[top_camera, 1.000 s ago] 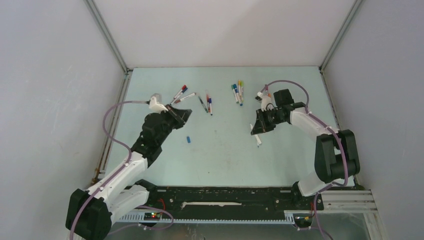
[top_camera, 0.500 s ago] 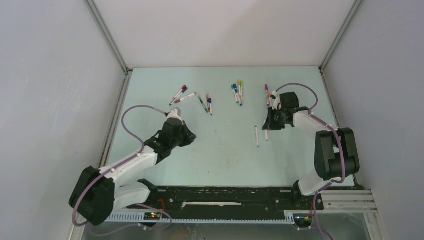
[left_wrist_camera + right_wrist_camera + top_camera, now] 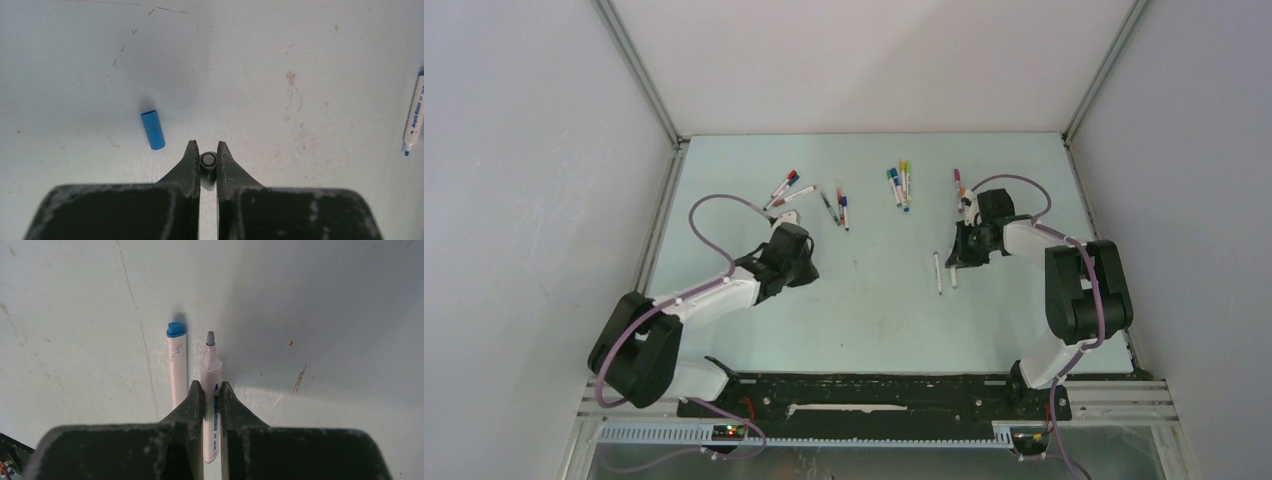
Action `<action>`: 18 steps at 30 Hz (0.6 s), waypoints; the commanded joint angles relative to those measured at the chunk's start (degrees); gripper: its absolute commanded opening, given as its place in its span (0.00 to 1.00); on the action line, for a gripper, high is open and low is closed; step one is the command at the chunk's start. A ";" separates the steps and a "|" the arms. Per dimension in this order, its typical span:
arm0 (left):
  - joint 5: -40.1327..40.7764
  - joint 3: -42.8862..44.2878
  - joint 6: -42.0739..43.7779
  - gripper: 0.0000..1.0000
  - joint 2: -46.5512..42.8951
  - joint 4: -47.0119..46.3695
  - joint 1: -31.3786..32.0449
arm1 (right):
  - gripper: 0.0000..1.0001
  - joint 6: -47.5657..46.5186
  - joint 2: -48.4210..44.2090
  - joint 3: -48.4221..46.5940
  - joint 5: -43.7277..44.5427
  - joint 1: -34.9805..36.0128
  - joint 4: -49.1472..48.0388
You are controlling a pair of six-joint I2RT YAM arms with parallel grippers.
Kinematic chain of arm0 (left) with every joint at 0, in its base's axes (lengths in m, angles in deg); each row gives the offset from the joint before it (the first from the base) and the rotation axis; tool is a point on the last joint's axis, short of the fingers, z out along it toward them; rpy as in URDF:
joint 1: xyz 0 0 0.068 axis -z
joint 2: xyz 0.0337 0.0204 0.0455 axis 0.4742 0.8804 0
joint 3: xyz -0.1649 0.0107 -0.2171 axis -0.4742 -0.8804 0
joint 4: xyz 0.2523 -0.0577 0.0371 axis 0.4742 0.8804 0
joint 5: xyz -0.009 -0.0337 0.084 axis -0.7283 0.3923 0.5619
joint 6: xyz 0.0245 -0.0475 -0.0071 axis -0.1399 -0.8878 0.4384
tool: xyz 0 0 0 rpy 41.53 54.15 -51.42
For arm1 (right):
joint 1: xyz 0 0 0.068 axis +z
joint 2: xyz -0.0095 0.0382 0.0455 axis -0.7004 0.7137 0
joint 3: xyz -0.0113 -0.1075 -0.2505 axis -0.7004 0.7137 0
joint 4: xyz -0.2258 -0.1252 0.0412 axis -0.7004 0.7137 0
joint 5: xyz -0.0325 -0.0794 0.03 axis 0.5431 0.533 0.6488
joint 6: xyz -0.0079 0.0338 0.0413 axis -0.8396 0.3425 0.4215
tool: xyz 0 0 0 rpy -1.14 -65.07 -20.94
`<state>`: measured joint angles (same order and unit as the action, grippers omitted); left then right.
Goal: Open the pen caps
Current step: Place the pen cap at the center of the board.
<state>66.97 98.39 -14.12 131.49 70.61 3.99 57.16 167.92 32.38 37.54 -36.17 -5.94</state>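
Grey cap (image 3: 208, 161) is sitting clamped in my left gripper (image 3: 205, 155); right gripper (image 3: 212, 390) is pinching its uncapped pen (image 3: 211, 390) (low over the table (image 3: 874, 310)). I'm still holding both, the grey cap near the blue cap (image 3: 153, 130).

I have both arms reaching out low from their bases at the bottom of the top view. The left arm (image 3: 714, 295) runs up and right from the lower left, its wrist bent down, and its gripper (image 3: 801, 270) sits left of centre, close to the table. In the left wrist view its jaws are nearly together, pinching a small grey cap (image 3: 208, 161) between the tips. The right arm (image 3: 1074, 290) folds up from the lower right, then stretches left. Its gripper (image 3: 957, 258) is right of centre, also low. In the right wrist view those jaws are clamped on an uncapped pen (image 3: 211, 390), whose tip points to the top of the frame.
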 commanded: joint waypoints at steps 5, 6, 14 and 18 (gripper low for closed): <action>2.04 6.41 2.29 0.07 5.71 4.83 0.21 | 0.11 0.04 1.11 -1.97 0.99 -0.10 -0.41; 2.10 6.73 2.42 0.07 6.30 5.47 0.22 | 0.12 0.01 1.33 -1.98 1.05 -0.12 -0.41; 3.82 11.55 4.33 0.11 12.10 10.81 0.22 | 0.15 -0.34 2.22 -2.58 0.91 -0.06 0.36; 3.86 13.00 4.93 0.16 13.62 11.68 0.18 | 0.16 -0.44 2.26 -2.69 0.81 -0.06 0.51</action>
<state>69.04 107.43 -11.15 144.06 80.38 3.99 57.09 169.43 31.86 37.75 -36.17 -5.48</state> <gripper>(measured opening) 0.145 0.164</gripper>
